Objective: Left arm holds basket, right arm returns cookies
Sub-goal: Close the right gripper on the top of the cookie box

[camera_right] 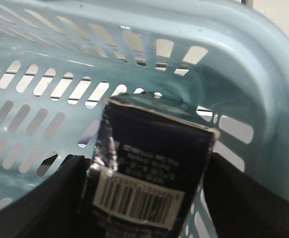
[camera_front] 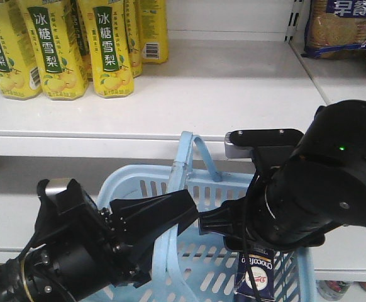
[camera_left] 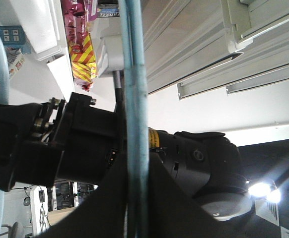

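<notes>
The light blue basket (camera_front: 296, 277) hangs in front of the shelf edge. My left gripper (camera_front: 161, 229) is shut on its hoop handle (camera_front: 173, 179); in the left wrist view the handle bar (camera_left: 134, 99) runs straight up between the left gripper's (camera_left: 137, 198) black jaws. The right arm (camera_front: 321, 182) reaches down into the basket. Its gripper (camera_right: 149, 203) is open around the cookies (camera_right: 149, 158), a dark navy box with a white barcode label, standing upright inside the basket (camera_right: 244, 64). The box's lower part (camera_front: 258, 277) shows below the right wrist.
Yellow bottles (camera_front: 57, 50) stand at the back left of the white shelf (camera_front: 233, 94) above the basket. A blue biscuit pack (camera_front: 343, 28) lies at the upper right. The basket's handle (camera_front: 203, 151) sticks up near the shelf's front edge.
</notes>
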